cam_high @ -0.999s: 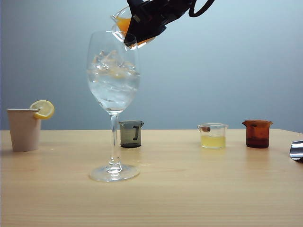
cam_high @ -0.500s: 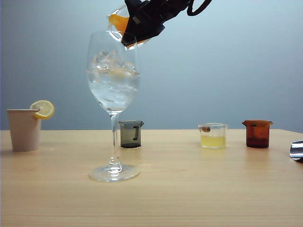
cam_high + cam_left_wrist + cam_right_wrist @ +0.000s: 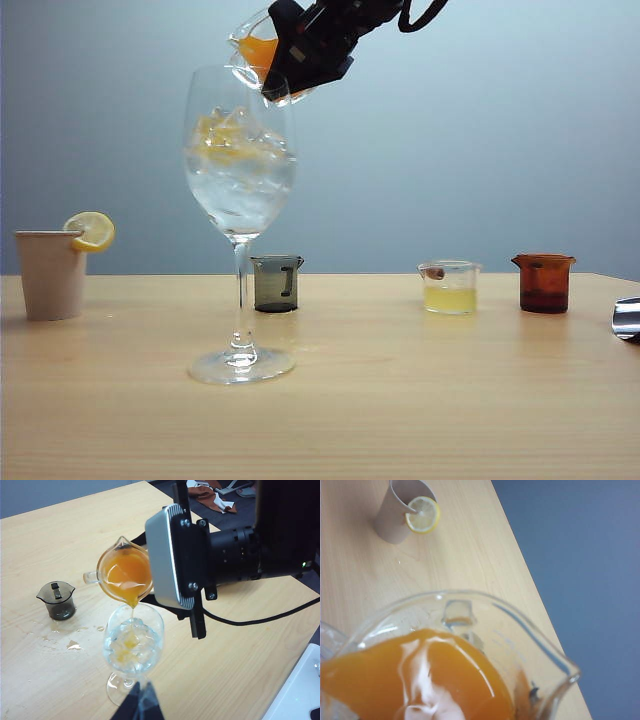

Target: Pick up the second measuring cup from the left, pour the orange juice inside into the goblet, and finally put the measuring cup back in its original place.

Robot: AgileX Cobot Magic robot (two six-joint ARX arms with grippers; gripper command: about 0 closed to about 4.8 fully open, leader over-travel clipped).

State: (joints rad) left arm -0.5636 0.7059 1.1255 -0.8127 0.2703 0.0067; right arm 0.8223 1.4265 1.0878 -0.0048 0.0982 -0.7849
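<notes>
1. My right gripper (image 3: 285,75) holds the measuring cup (image 3: 125,575) between its fingers, tipped lip-down above the goblet (image 3: 240,180); my jaws stand fairly wide around its wall.
2. The orange juice (image 3: 127,575) pools toward the pour lip; in the left wrist view a thin stream falls from it into the goblet's bowl, just beneath my fingers.
3. Orange colour tints the ice and clear liquid near the top of the bowl; the goblet stands upright on the wooden table (image 3: 400,400), straight below my grip.
4. In the right wrist view the cup fills most of the picture, its juice close against the rim.
5. My left gripper (image 3: 140,705) hangs high above the table, apart from the goblet; only its dark tips show, and I cannot tell how wide they stand.
6. Well below my right fingers, a smoky grey cup (image 3: 276,283) stands behind the goblet's stem; beyond it to the side stand a clear cup of pale yellow liquid (image 3: 449,287) and a brown cup (image 3: 544,283).
7. On the far other side stands a beige paper cup (image 3: 50,274) with a lemon slice (image 3: 90,231) on its rim.
</notes>
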